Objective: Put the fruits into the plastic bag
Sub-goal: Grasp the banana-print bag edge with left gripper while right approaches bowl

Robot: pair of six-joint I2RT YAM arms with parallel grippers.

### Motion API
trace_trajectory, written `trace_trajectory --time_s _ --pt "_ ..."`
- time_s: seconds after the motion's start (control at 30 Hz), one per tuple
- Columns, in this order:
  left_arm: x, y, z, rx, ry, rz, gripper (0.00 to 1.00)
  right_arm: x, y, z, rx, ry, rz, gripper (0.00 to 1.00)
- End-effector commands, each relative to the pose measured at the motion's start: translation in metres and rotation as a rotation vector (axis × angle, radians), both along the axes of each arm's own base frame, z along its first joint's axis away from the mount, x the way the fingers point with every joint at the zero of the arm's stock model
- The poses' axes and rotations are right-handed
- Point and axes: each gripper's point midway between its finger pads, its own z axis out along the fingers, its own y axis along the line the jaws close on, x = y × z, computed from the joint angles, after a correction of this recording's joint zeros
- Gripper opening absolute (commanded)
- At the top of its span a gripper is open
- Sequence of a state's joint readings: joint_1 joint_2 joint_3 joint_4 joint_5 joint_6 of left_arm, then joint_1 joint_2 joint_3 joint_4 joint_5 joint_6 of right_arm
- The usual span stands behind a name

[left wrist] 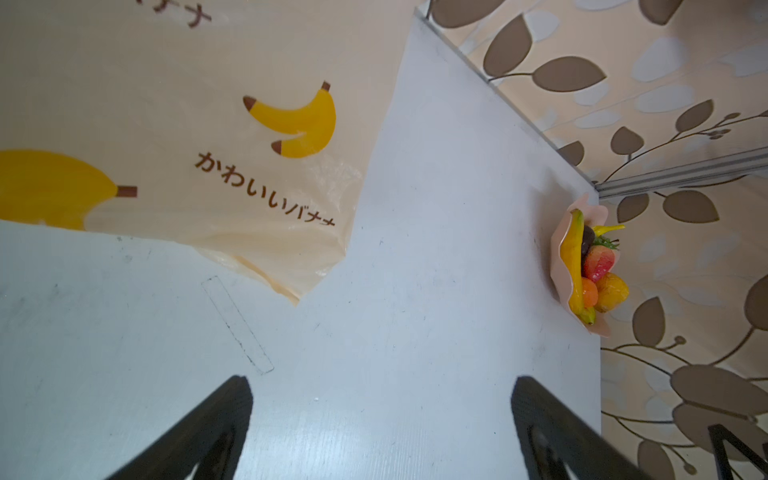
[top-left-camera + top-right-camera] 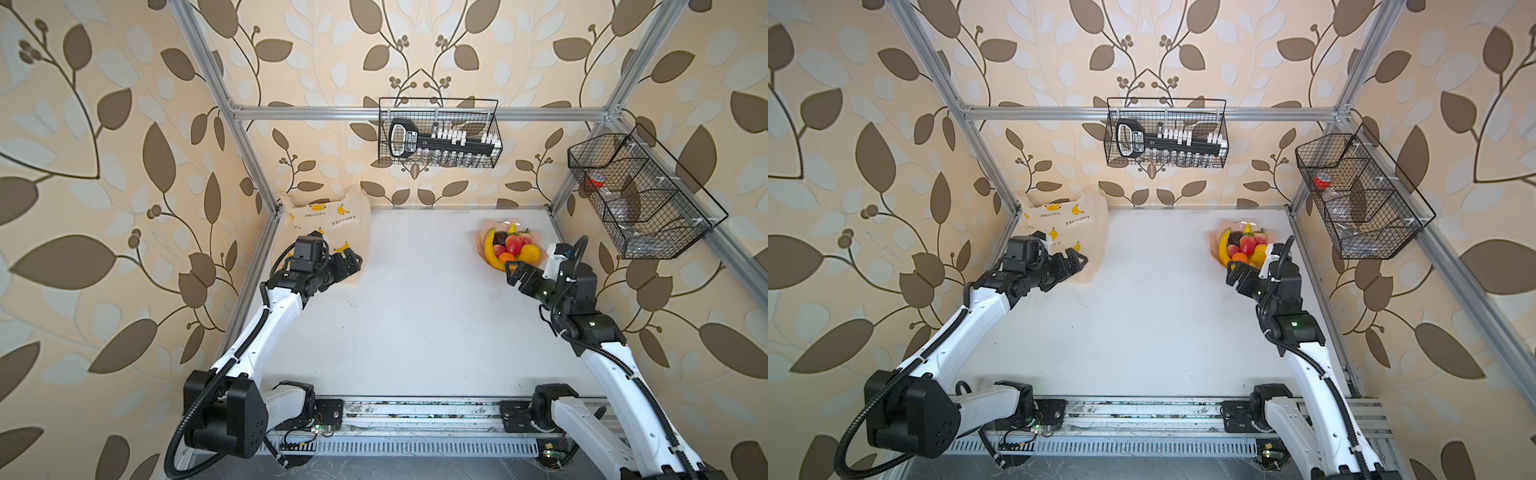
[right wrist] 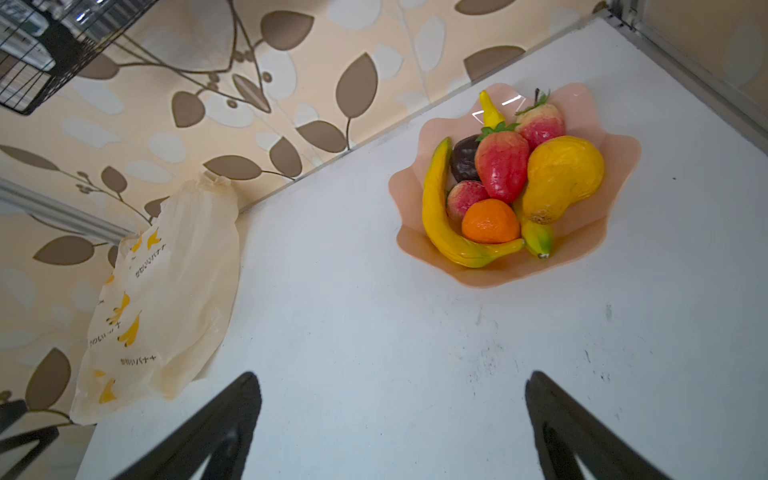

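Top view: we find all glossy toy fruits (image 2: 513, 245) on the pale pink wavy plate (image 2: 478, 241) at two o'clock; crinkly cream plastic bag (image 2: 328, 216) at ten, flat, unfilled; left gripper (image 2: 356, 262), right gripper (image 2: 510, 273) wide open, empty.

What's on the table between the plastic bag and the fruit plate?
Nothing: bare white tabletop separates the plastic bag from the pink plate of fruits, clear in both top views.

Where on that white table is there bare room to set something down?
The middle of the white table is bare, from the plastic bag at the far left across to the pink plate at the far right. Crowded: the plate, heaped with fruits.
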State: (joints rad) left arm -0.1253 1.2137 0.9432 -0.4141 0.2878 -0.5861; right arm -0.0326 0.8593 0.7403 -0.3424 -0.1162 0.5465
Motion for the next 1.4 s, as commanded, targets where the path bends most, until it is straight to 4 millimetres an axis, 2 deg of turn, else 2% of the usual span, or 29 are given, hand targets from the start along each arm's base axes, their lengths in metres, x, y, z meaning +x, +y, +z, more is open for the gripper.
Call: trace_trajectory --time_s 0.0,0.17,0.37,0.47,0.63,0.77,0.87,1.1,1.17,1.23,1.37 --pt "0.0 -0.009 0.016 -0.037 -0.008 -0.021 0.99 -0.004 -0.004 -0.021 0.165 0.112 -0.023 1.0" --pt "0.001 -0.009 0.006 0.049 0.016 -0.058 0.99 0.006 -0.021 -0.038 0.23 0.158 -0.073 0.99" --pt "0.008 0.005 -0.008 0.267 0.094 -0.068 0.99 0.014 -0.016 -0.041 0.267 0.138 -0.046 1.0" --pt "0.02 0.006 -0.012 0.379 0.107 -0.095 0.99 0.014 -0.013 -0.044 0.282 0.132 -0.033 1.0" --pt "0.046 0.009 -0.036 0.575 0.185 -0.15 0.98 0.014 -0.008 -0.042 0.294 0.119 -0.009 1.0" --pt "0.067 0.005 -0.045 0.716 0.185 -0.18 0.98 0.013 -0.003 -0.039 0.298 0.115 0.01 1.0" --pt "0.081 0.004 -0.055 0.8 0.205 -0.196 0.94 0.012 0.0 -0.04 0.3 0.116 0.019 1.0" --pt "0.094 0.013 -0.081 0.936 0.239 -0.21 0.72 0.014 0.002 -0.036 0.301 0.108 0.029 1.0" --pt "0.093 0.014 -0.087 0.946 0.247 -0.226 0.59 0.015 0.001 -0.036 0.305 0.106 0.026 1.0" --pt "0.09 0.013 -0.089 0.944 0.251 -0.238 0.42 0.017 0.001 -0.036 0.314 0.101 0.025 1.0" --pt "0.082 0.001 -0.085 0.941 0.213 -0.291 0.15 0.022 0.003 -0.035 0.325 0.093 0.026 1.0"
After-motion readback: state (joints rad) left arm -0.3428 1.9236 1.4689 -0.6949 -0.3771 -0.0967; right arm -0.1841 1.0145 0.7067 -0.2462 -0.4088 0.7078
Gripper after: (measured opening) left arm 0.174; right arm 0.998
